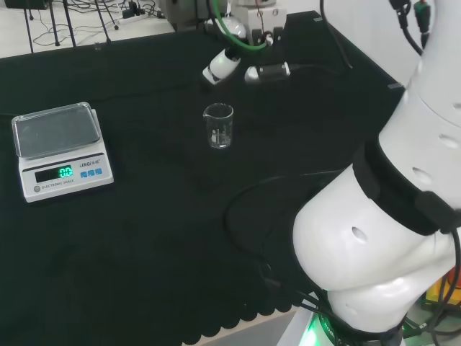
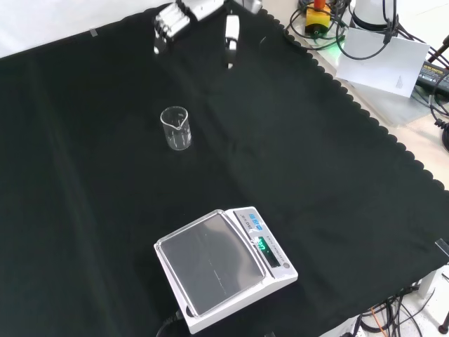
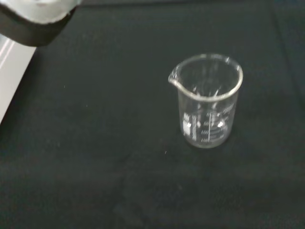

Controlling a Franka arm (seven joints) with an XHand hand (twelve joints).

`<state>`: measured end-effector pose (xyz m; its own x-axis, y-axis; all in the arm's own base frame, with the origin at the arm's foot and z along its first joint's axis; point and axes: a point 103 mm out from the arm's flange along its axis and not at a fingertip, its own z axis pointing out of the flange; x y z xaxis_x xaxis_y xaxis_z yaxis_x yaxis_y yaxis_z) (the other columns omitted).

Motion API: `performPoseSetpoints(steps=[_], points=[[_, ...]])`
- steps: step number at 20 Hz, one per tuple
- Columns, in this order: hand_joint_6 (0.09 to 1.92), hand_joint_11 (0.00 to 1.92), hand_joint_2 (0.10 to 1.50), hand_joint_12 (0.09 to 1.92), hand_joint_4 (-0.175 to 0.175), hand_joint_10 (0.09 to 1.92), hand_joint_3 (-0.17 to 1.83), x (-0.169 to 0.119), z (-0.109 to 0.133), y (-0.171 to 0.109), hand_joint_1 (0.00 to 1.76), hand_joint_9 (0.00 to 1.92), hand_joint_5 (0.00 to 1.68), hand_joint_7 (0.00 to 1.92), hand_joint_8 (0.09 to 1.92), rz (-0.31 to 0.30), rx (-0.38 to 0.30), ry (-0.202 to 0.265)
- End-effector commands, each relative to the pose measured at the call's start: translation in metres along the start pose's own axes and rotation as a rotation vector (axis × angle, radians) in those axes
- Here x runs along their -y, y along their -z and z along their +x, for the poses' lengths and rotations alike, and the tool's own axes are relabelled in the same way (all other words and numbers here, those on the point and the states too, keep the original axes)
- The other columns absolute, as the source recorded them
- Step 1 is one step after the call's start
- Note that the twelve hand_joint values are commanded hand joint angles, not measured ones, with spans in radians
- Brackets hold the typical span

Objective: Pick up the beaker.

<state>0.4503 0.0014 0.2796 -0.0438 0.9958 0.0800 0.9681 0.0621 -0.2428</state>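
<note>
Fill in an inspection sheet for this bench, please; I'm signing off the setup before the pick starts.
Surface: black cloth covers the bench, scalloped along its edge in the front view.
Job's things: one clear glass beaker, upright on the cloth, looks empty, spout visible in the wrist view.
Clutter: digital scale, switched on, nothing on its pan, well apart from the beaker.
Hand: the hand is above the cloth beyond the beaker in the head view, fingers fairly straight, touching nothing.
Cables: a black cable loops over the cloth near the arm's base; a green cable by the wrist.
Surroundings: loose cables and gear past the cloth's edges.
</note>
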Motion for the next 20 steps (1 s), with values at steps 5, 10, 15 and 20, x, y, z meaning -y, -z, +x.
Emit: performPoseSetpoints(steps=[5, 10, 15, 20], points=[[0.09, 0.0, 0.69, 1.06, 0.011, 0.89, 0.31, -0.056, -0.01, -0.07, 0.71, 0.05, 0.08, 0.0, 0.67, -0.025, -0.021, 0.029], [0.09, 0.0, 0.7, 0.96, 0.019, 0.88, 0.29, -0.077, -0.021, -0.09, 0.7, 0.02, 0.05, 0.0, 0.55, -0.018, -0.038, 0.019], [0.09, 0.0, 0.7, 0.94, 0.021, 0.87, 0.29, -0.095, -0.039, -0.115, 0.7, 0.01, 0.05, 0.0, 0.52, 0.029, -0.056, 0.001], [0.09, 0.0, 0.7, 0.93, 0.021, 0.87, 0.29, -0.106, -0.054, -0.13, 0.7, 0.01, 0.05, 0.0, 0.52, 0.054, -0.067, -0.019]])
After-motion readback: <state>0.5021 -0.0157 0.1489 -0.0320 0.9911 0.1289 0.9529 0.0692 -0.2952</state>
